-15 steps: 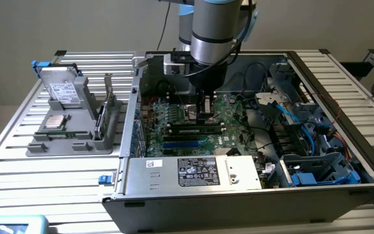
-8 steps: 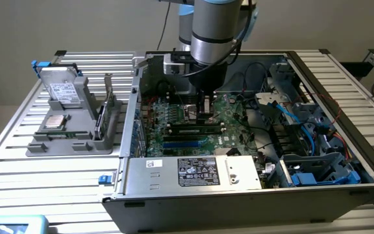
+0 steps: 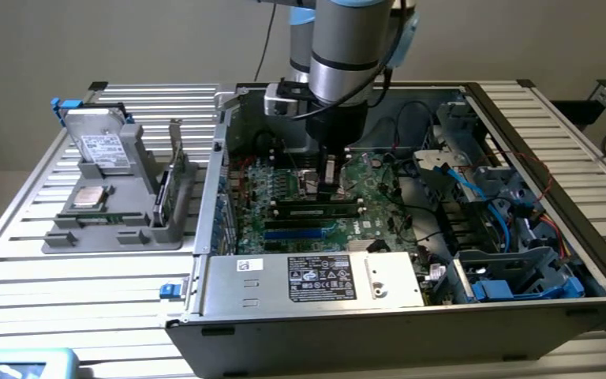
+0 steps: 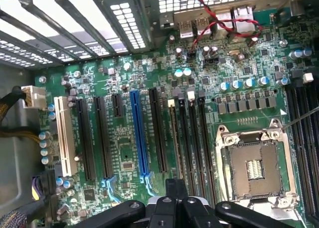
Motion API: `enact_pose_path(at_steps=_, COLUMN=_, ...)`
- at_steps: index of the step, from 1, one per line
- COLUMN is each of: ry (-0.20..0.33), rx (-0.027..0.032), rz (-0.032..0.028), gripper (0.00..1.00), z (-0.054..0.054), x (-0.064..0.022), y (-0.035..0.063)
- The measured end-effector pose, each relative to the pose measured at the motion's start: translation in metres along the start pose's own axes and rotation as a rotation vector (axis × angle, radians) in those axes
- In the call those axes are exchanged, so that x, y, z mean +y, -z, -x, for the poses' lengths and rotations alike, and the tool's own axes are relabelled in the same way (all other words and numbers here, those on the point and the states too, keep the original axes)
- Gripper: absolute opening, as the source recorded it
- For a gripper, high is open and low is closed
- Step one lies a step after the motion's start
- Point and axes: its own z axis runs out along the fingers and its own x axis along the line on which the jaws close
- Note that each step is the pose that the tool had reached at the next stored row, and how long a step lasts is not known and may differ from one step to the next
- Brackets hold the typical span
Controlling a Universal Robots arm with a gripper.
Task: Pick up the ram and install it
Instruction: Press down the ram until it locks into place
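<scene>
gripper [image 3: 330, 188] sits low inside the open pc case [image 3: 387, 316], over the motherboard [image 4: 124, 138], fingers pinched together with nothing visibly between them. ram [image 3: 317, 212] lies seated in a black slot just below the fingertips. install step looks done or at final press; judgement: needs straight downward pressure, latches checked.

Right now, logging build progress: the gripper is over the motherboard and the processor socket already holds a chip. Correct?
No. The gripper is over the motherboard, but the processor socket is empty, as the wrist view shows.
</scene>
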Motion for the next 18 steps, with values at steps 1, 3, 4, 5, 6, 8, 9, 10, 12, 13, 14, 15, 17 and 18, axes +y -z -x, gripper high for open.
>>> enact_pose_path(at_steps=1, ry=-0.016, rx=-0.0005, rz=0.0010, gripper=0.11, z=0.0000, x=0.0000, y=0.0000)
enact_pose_path(at_steps=3, ry=-0.048, rx=-0.0016, rz=0.0030, gripper=0.11, z=0.0000, x=0.0000, y=0.0000)
enact_pose_path(at_steps=4, ry=-0.063, rx=-0.0020, rz=0.0039, gripper=0.11, z=0.0000, x=0.0000, y=0.0000)
enact_pose_path(at_steps=5, ry=-0.079, rx=-0.0025, rz=0.0049, gripper=0.11, z=0.0000, x=0.0000, y=0.0000)
enact_pose_path(at_steps=6, ry=-0.094, rx=-0.0030, rz=0.0058, gripper=0.11, z=0.0000, x=0.0000, y=0.0000)
enact_pose_path(at_steps=8, ry=-0.125, rx=-0.0041, rz=0.0078, gripper=0.11, z=0.0000, x=0.0000, y=-0.0001)
enact_pose_path(at_steps=9, ry=-0.141, rx=-0.0046, rz=0.0088, gripper=0.11, z=0.0000, x=0.0000, y=-0.0001)
enact_pose_path(at_steps=10, ry=-0.156, rx=-0.0051, rz=0.0097, gripper=0.11, z=0.0000, x=0.0000, y=-0.0001)
enact_pose_path(at_steps=12, ry=-0.187, rx=-0.0061, rz=0.0117, gripper=0.11, z=0.0000, x=0.0000, y=-0.0001)
enact_pose_path(at_steps=13, ry=-0.204, rx=-0.0067, rz=0.0127, gripper=0.11, z=0.0000, x=0.0000, y=-0.0001)
enact_pose_path(at_steps=14, ry=-0.220, rx=-0.0072, rz=0.0137, gripper=0.11, z=0.0000, x=0.0000, y=-0.0002)
enact_pose_path(at_steps=15, ry=-0.235, rx=-0.0076, rz=0.0147, gripper=0.11, z=0.0000, x=0.0000, y=-0.0002)
enact_pose_path(at_steps=17, ry=-0.267, rx=-0.0087, rz=0.0166, gripper=0.11, z=0.0000, x=0.0000, y=-0.0002)
enact_pose_path(at_steps=18, ry=-0.283, rx=-0.0092, rz=0.0176, gripper=0.11, z=0.0000, x=0.0000, y=-0.0003)
